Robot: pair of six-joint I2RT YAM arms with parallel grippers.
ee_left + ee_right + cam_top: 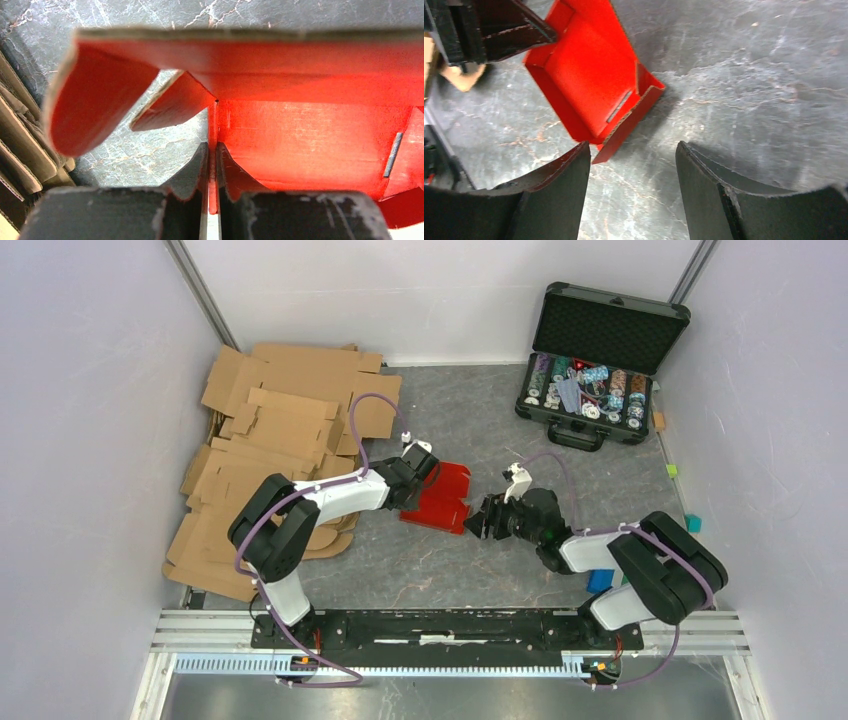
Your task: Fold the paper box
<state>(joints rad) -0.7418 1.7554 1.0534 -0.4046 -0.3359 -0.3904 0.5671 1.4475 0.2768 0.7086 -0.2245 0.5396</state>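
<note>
The red paper box [442, 496] lies partly folded on the grey table, mid-scene. My left gripper [418, 478] is shut on its left wall; in the left wrist view the thin red wall [212, 165] is pinched between both fingers [192, 172], with a curled flap [95, 100] at left and the box floor [310, 140] at right. My right gripper [484, 519] stands open just right of the box. In the right wrist view the paper box [591, 80] lies ahead and left of the gripper [633, 157], its near corner just off the left finger [569, 175].
A pile of brown cardboard sheets [270, 450] covers the left side. An open black case of poker chips [590, 380] stands at the back right. Small coloured blocks [600, 580] lie by the right arm's base. Pale walls close in on both sides.
</note>
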